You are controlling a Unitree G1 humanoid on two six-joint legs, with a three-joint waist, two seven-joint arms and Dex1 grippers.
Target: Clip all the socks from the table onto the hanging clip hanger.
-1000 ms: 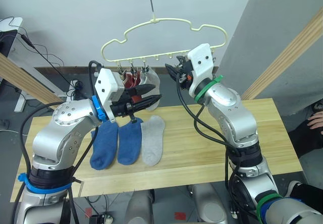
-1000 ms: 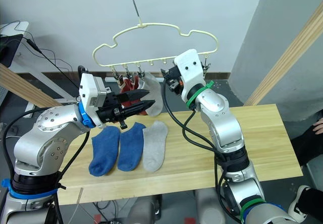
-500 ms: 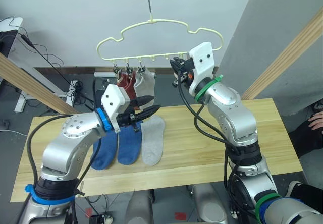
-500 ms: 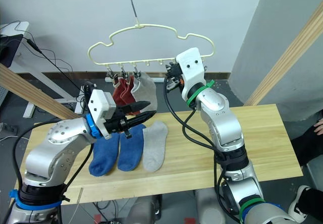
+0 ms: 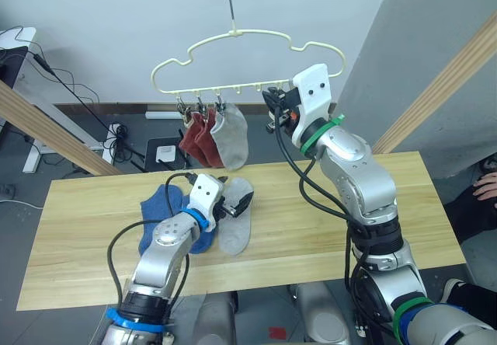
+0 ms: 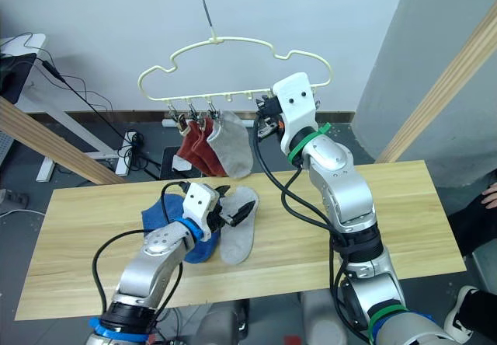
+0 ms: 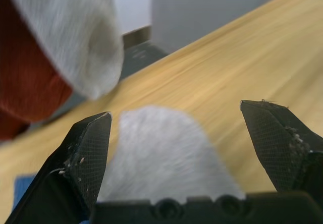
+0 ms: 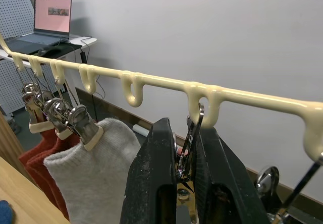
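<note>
The left tool (image 5: 237, 202) sits low over the counter (image 5: 326, 228) with its two black fingers (image 7: 86, 148) spread wide and nothing between them; the toe of the light grey sock (image 5: 234, 224) lies flat just under and ahead of the gap. At that sock's 9 o'clock the two blue socks (image 5: 159, 205) lie touching it, partly rumpled and partly hidden by the left arm. From the grey sock toward 3 o'clock the planks run bare to the counter's far edge.

The clip hanger (image 5: 241, 57) hangs above the counter's back edge. Two rust red socks (image 5: 198, 137) and a second grey sock (image 5: 231, 135) hang bunched from the clips at its 9 o'clock end. The right tool (image 8: 184, 183) is pinched closed on a metal clip (image 8: 194, 128) near the bar's 3 o'clock end; the loops between it and the hung socks stand free.
</note>
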